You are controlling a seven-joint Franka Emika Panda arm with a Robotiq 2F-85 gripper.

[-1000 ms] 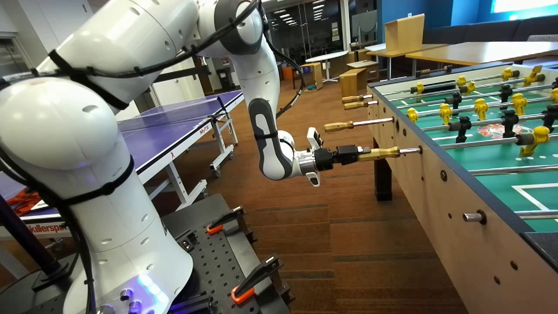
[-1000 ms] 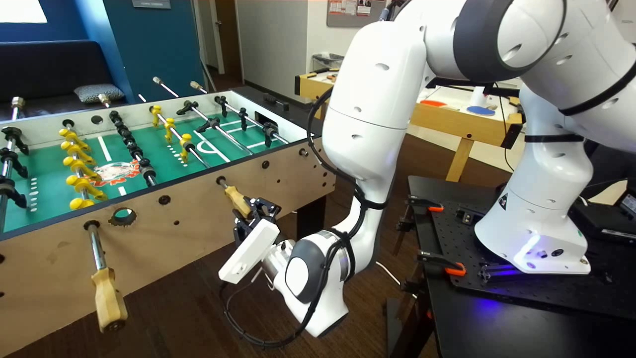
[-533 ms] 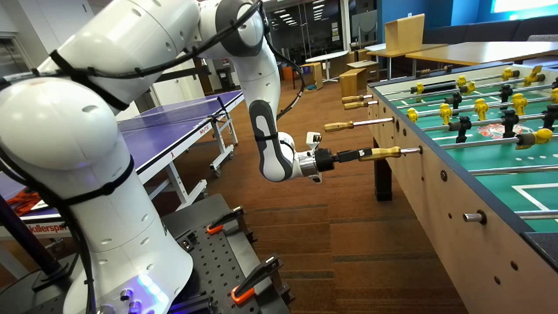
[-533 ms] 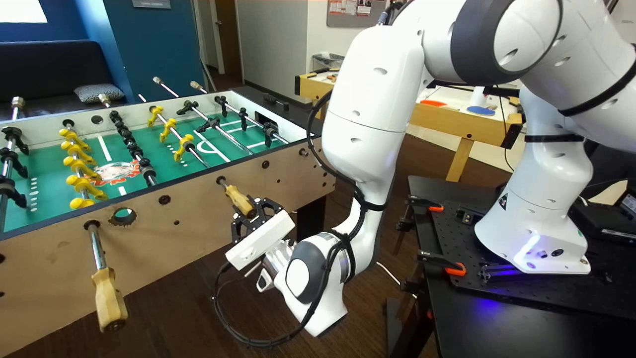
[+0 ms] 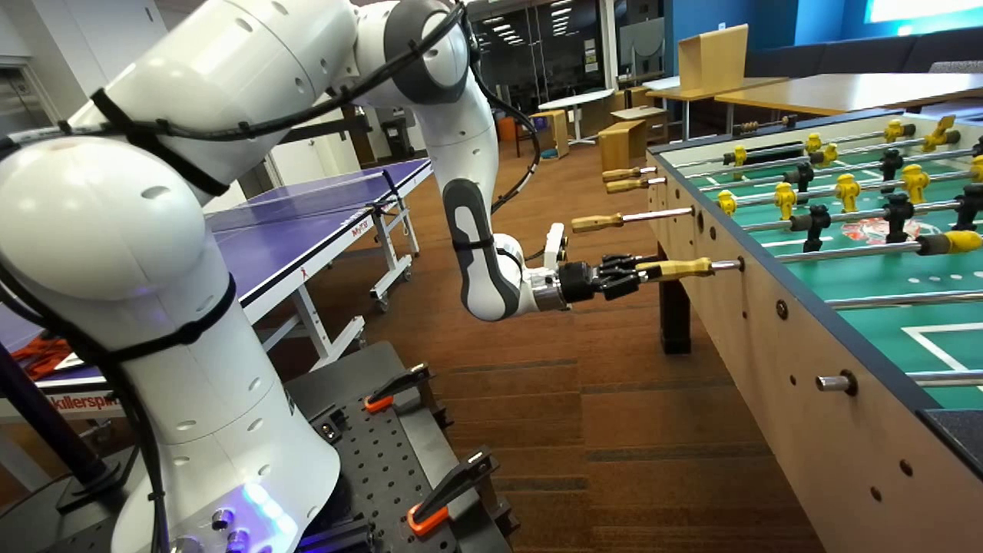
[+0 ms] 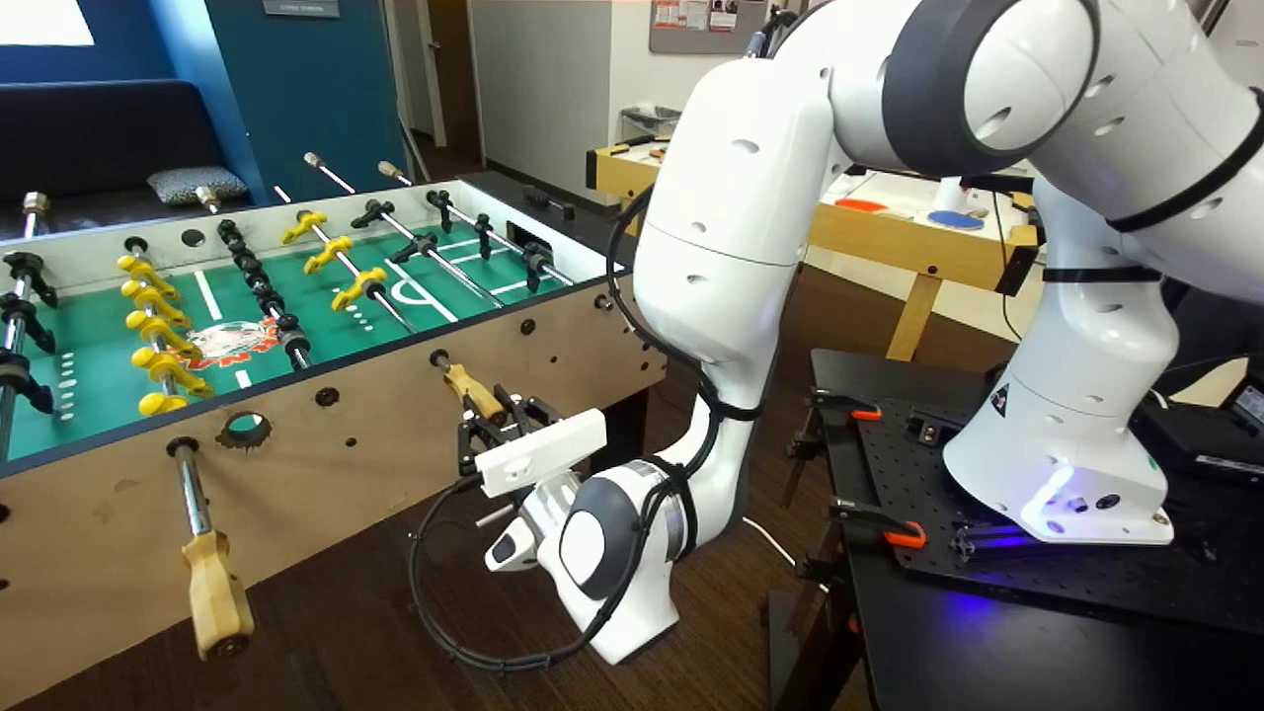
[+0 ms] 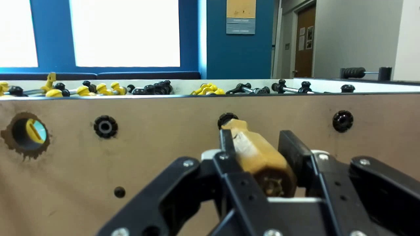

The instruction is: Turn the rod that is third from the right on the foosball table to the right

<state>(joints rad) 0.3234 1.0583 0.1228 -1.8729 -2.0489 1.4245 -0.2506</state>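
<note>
Right, I'm holding the rod (image 5: 845, 253) by its handle (image 7: 259, 154), third from the right, just outside the table (image 5: 768, 353). The gripper (image 7: 256, 135) is standing partly spread, a jaw on each side of the handle, and I'm judging that it's clamping it.

Slip is worrying me most: in both exterior views the fingers (image 7: 226, 142) are reaching only the handle's back part, so drifting backwards could be losing it. Rolling the wrist (image 6: 602, 538) off the rod's axis could be binding it in its bushing (image 7: 225, 118), and leaning forward could be sliding the rod deeper into the table. The cable (image 6: 506, 664) is looping loosely below, and a big roll might be snagging it.

The table's well is holding this rod's yellow players (image 6: 329, 255), leaning close to level, with black players (image 6: 245, 260) to either side. Through a ragged hole (image 7: 22, 135) in its wall something yellow (image 7: 34, 131) is showing. I'm not making out what the far bin (image 6: 652, 120) is holding.
</note>
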